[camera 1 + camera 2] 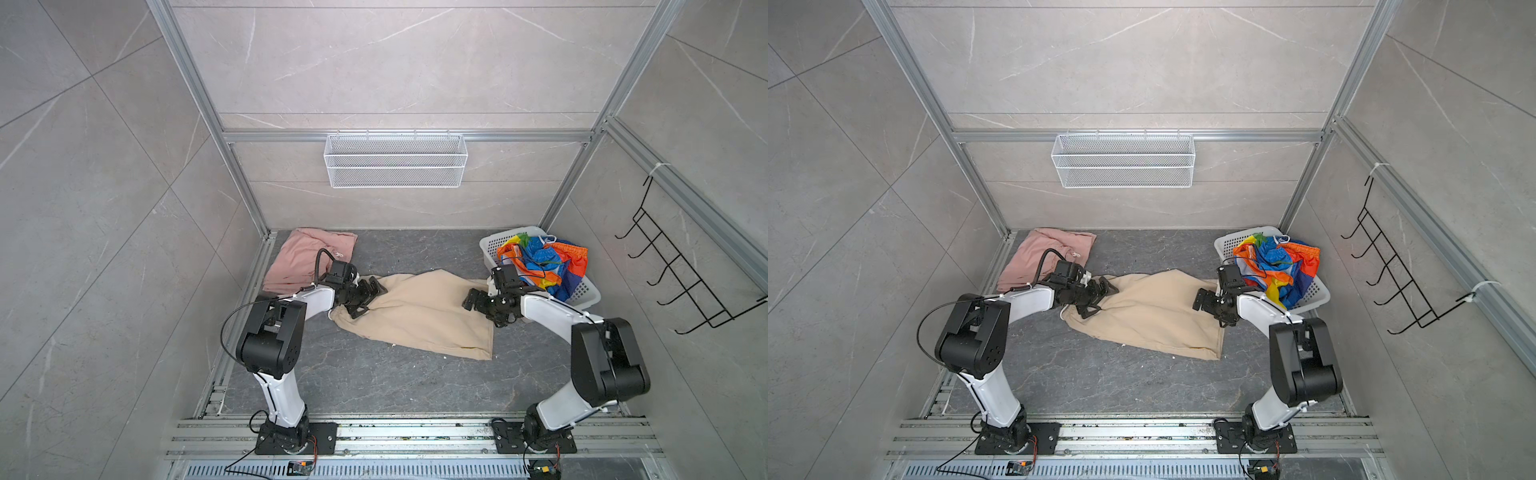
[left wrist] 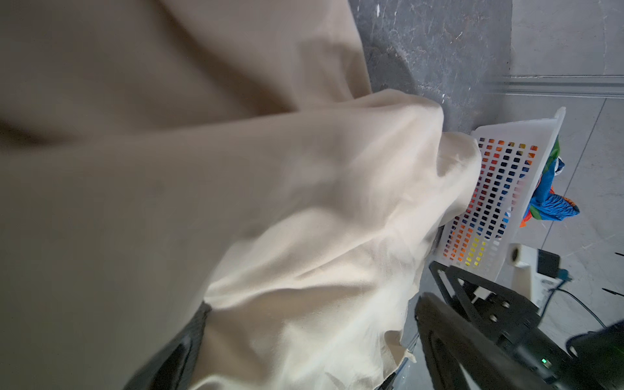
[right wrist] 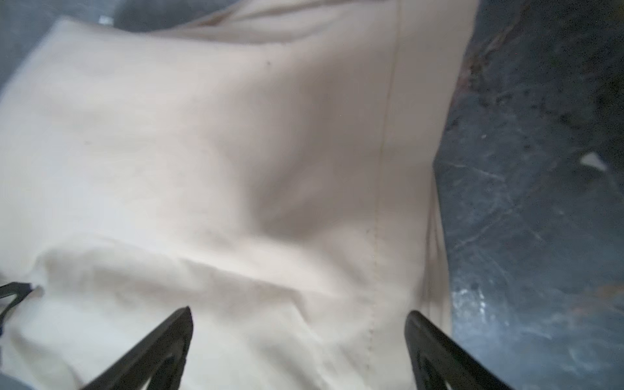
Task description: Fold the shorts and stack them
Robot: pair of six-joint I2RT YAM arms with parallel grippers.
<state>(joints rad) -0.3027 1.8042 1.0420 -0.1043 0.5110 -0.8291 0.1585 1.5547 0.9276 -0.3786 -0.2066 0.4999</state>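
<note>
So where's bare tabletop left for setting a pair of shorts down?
Widest: the table between the beige shorts and the arm bases. Smaller: the back strip between the pink shorts and the basket. Crowded: the middle, left gripper and right gripper open at the beige shorts.

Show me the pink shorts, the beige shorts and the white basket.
pink shorts point(image 1: 297, 258): in a top view, middle of the fabric.
beige shorts point(image 1: 424, 316): in a top view, centre of the cloth.
white basket point(image 1: 490, 249): in a top view, its perforated wall.
</note>
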